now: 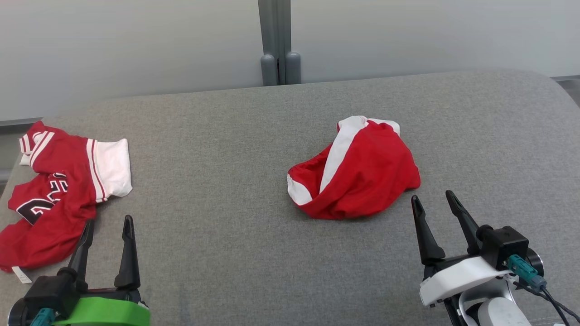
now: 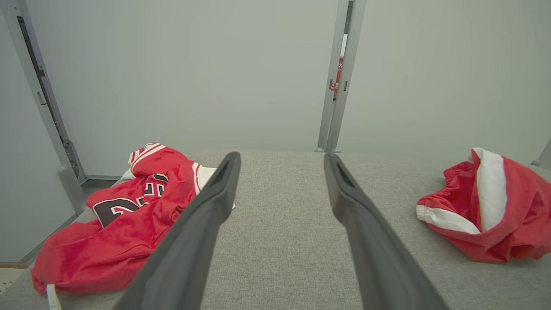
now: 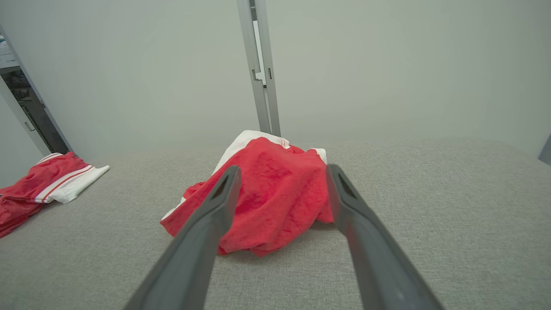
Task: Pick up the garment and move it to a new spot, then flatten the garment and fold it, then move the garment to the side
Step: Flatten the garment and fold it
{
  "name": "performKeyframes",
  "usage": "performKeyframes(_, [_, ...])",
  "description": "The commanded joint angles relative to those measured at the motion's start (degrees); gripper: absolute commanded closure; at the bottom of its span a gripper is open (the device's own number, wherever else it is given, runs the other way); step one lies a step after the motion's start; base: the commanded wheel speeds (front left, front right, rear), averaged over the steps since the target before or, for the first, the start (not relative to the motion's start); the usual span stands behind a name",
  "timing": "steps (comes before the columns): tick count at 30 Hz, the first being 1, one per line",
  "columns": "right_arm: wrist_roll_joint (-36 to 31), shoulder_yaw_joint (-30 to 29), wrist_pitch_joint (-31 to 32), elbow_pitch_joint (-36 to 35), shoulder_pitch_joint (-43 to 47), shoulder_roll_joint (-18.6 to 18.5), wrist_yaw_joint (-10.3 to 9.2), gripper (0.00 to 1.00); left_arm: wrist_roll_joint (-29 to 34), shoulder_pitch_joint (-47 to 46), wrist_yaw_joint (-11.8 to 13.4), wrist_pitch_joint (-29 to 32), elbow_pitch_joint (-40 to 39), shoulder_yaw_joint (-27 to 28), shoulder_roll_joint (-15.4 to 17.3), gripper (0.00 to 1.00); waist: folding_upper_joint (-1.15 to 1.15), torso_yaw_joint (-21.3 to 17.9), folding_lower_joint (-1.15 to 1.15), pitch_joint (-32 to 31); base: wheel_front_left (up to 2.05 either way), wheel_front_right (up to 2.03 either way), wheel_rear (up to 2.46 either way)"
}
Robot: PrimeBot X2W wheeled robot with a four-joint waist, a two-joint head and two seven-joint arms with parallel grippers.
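Red garment (image 1: 358, 167) lies crumpled just beyond the wide-open, empty right pincer (image 1: 432, 197).

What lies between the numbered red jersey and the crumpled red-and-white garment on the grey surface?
Nothing. The head view shows only bare grey surface between the jersey and the crumpled garment.

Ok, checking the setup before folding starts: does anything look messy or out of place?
Both garments lie crumpled, not flat: the red shorts bunched up ahead of the right pincer, the red jersey heaped at the left edge. Nothing looks torn or spilled.
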Motion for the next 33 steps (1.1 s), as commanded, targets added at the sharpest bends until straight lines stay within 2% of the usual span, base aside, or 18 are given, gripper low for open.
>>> performKeyframes(1, [-0.1,0.0,-0.1,-0.1,0.6,-0.1,0.03,0.00,0.7,0.0,-0.2,0.0,0.0,0.3,0.0,0.00,0.00,0.0,0.00,0.0,0.00,0.00,0.00])
performKeyframes(33, [0.2,0.2,-0.4,0.2,0.1,0.2,0.03,0.00,0.3,-0.4,-0.5,0.0,1.0,0.3,-0.1,0.00,0.00,-0.6,0.00,0.5,0.00,0.00,0.00])
